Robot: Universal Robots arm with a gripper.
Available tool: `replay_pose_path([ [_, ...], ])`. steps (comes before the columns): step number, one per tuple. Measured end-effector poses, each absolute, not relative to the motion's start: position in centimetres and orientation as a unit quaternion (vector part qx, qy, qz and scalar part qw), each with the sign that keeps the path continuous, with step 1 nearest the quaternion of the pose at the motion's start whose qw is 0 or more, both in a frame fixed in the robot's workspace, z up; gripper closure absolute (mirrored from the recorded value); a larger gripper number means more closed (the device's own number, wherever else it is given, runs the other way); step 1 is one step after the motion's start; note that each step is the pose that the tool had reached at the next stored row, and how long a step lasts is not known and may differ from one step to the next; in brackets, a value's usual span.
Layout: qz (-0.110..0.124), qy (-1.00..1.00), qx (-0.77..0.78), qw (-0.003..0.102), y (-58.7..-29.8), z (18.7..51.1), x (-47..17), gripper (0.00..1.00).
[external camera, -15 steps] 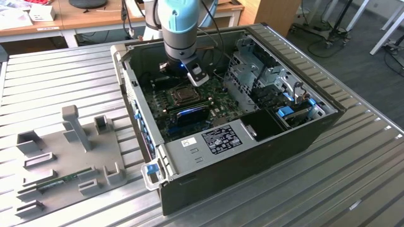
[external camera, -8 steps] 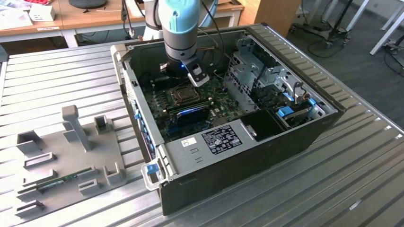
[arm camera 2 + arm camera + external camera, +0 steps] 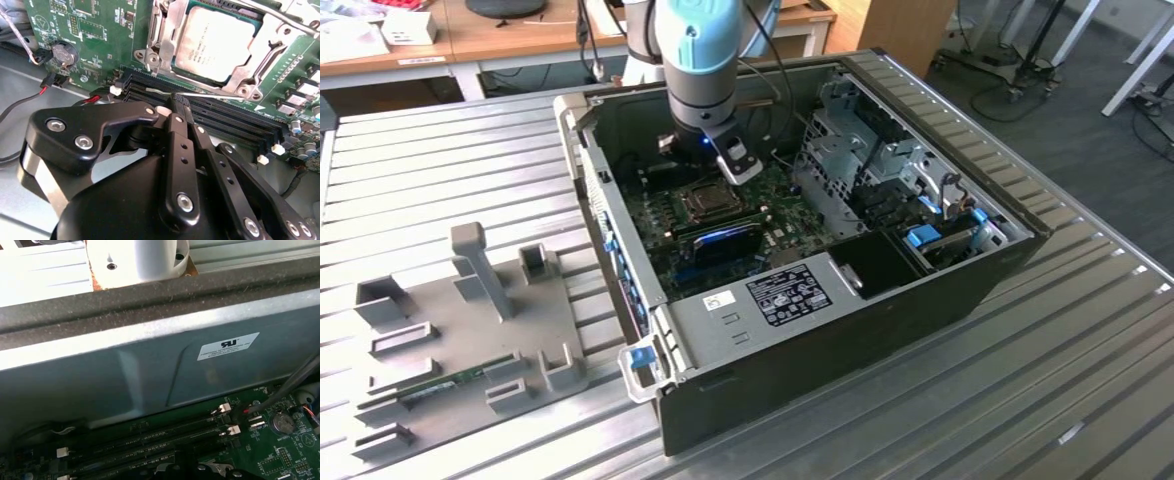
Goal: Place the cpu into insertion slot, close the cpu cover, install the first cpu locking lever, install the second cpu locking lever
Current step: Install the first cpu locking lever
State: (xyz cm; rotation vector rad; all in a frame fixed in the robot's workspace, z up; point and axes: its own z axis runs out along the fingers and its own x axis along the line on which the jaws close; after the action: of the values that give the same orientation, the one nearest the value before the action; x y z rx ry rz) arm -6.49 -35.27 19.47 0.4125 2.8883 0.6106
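Grey metal is showing on the cpu [image 3: 214, 42], which is lying flat in the insertion slot [image 3: 270, 65] in the upper right of the second wrist view. The cpu cover [image 3: 167, 37] is lying down around the chip, its silvery frame bordering the grey top on all sides. A thin locking lever [image 3: 210, 93] is running along the lower edge of the slot, and the claw [image 3: 176, 103] is reaching toward it from the lower middle of the frame with its black fingers [image 3: 172, 107] pressed together; whether they are pinching the lever I cannot tell. Long dark memory slots [image 3: 220, 120] are lying just beside the fingertips. In the exterior view the arm [image 3: 700, 70] is hanging into the open computer case [image 3: 854, 320] in the upper middle of the frame, above the green motherboard [image 3: 781, 215]. The case is sitting on a ribbed metal worktop [image 3: 440, 160], with a grey fixture tray [image 3: 467, 330] at the lower left.
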Motion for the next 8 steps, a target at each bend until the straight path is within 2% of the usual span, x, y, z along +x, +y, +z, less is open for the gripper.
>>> replay_pose_path([
  [8,0.204,0.966,0.138,0.080,-35.35,19.04,-6.49,0.90],
])
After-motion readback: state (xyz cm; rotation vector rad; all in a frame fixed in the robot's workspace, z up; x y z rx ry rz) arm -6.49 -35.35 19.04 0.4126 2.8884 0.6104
